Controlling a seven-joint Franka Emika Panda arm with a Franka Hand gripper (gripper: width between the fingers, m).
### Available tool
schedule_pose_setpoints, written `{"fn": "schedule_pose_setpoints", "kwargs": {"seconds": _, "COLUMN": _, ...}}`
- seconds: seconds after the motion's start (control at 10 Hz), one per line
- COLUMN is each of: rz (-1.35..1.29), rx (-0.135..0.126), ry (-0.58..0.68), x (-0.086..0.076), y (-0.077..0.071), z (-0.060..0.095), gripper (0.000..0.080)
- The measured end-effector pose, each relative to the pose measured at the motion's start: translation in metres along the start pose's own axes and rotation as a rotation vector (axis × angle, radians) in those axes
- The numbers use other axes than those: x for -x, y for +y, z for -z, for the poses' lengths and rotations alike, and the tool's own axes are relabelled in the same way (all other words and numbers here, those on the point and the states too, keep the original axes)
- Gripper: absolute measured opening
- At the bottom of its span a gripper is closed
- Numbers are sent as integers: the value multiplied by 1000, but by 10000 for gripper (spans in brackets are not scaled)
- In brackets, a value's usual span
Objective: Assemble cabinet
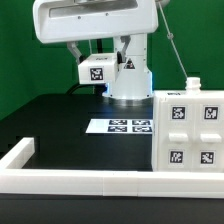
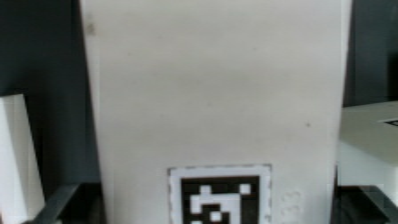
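My gripper (image 1: 95,66) is raised above the front of the black table and is shut on a white cabinet piece (image 1: 97,71) whose tag faces the camera. In the wrist view this piece (image 2: 214,90) is a tall white panel filling the middle, with its tag (image 2: 222,196) low between the dark fingertips (image 2: 61,203). The large white cabinet block (image 1: 190,130), with a grid of tags on its face, stands on the table at the exterior view's right, well apart from the gripper.
The marker board (image 1: 125,126) lies flat in the middle of the table. A long low white border rail (image 1: 90,182) runs along the front and up the left side. The arm's white base (image 1: 130,85) stands behind. Cables hang at the right.
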State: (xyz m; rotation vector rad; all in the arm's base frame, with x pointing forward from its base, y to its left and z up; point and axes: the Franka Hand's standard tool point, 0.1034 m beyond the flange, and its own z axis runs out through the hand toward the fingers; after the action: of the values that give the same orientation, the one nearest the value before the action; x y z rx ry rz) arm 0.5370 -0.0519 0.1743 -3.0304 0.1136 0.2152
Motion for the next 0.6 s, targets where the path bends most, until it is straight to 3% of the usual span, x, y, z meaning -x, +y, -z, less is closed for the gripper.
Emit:
{"fn": "schedule_pose_setpoints", "kwargs": {"seconds": 0.1, "rz": -5, "rx": 24, "ry": -1, "x": -2, "y": -7, "z": 5, "gripper": 554}}
{"fn": "schedule_pose_setpoints", "kwargs": {"seconds": 0.2, "rz": 3, "rx": 47, "ry": -3, "x": -7, "y": -24, "z": 14, "gripper": 554}}
{"fn": "schedule_pose_setpoints", "kwargs": {"seconds": 0.4, "rz": -3, "rx": 59, "ry": -2, "x": -20, "y": -60, "z": 28, "gripper": 554}}
{"fn": "schedule_pose_setpoints", "kwargs": {"seconds": 0.6, "rz": 11, "rx": 60, "ry": 25, "x": -30, "y": -97, "z": 31, "gripper": 554}}
